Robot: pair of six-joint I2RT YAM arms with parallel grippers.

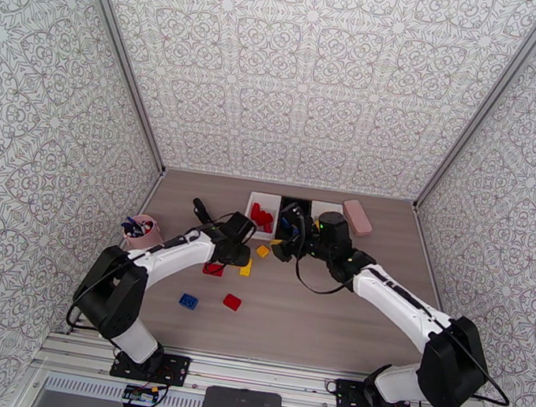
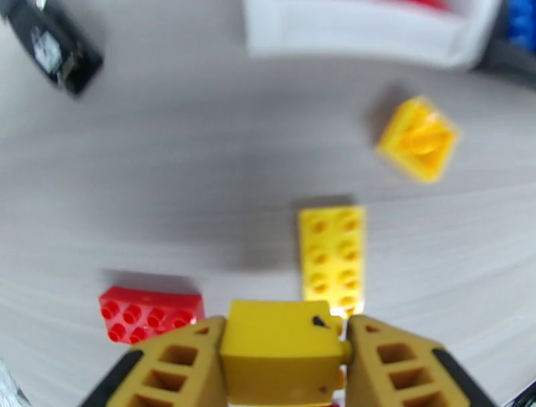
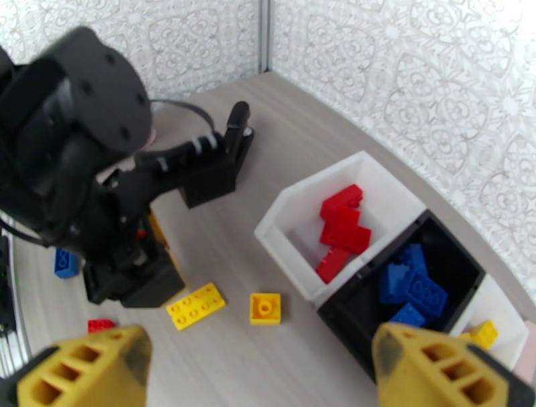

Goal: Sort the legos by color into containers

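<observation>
Left wrist, long studded brick (image 2: 333, 258), left gripper (image 2: 285, 331) clasping boxy yellow lego (image 2: 278, 358)

Premises: robotics laboratory test cell. Evidence: grey wood-grain tabletop (image 1: 307, 325) enclosed on three sides by white ornament-patterned wall panels (image 1: 303, 70); ribbed aluminium mounting rail (image 1: 267, 379) at near edge carries black bolted arm base plates (image 1: 165, 367).

Glossy plastic legos (image 2: 331, 258), smooth plastic containers (image 3: 287, 249), matt wood-grain table (image 1: 314, 326).

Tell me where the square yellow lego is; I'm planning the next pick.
In the right wrist view, the square yellow lego lies between the long yellow lego and the white tray of red legos.
</observation>
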